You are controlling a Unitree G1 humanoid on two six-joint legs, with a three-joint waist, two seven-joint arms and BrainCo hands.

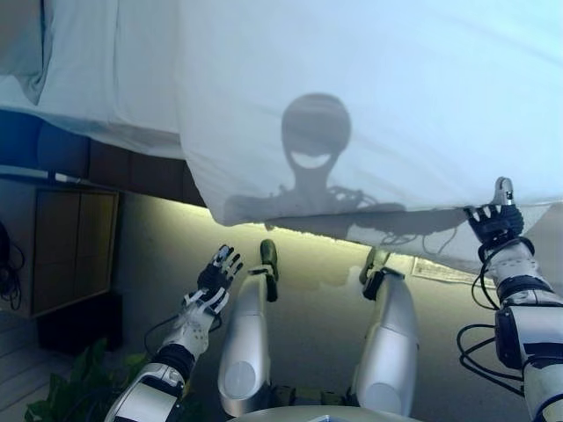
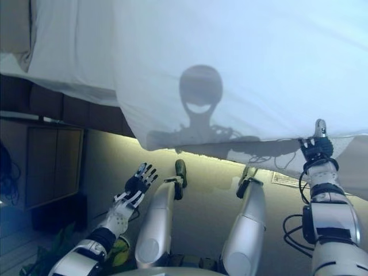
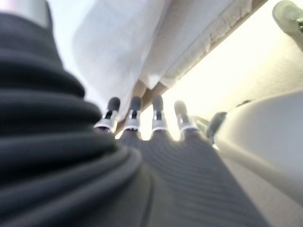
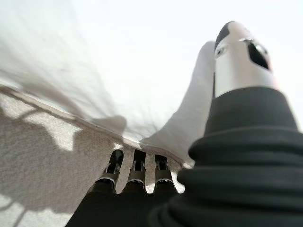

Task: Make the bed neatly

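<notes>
A white duvet (image 1: pixel 369 88) covers the bed and hangs over its near edge. My right hand (image 1: pixel 494 220) is at the duvet's hem on the right. In the right wrist view its fingers (image 4: pixel 137 168) are tucked under the hem, its thumb (image 4: pixel 239 52) lies over the cloth, and nothing is pinched between them. My left hand (image 1: pixel 215 277) is open with fingers spread, held low over the floor below the bed's edge and touching nothing. In the left wrist view its fingers (image 3: pixel 135 113) are straight and point at the hanging cloth (image 3: pixel 118 42).
A white sheet (image 1: pixel 88 70) and a pillow (image 1: pixel 22 44) show at the upper left over the dark bed base (image 1: pixel 132 167). A wooden cabinet (image 1: pixel 70 246) stands at the left, with a green plant (image 1: pixel 79 387) below it.
</notes>
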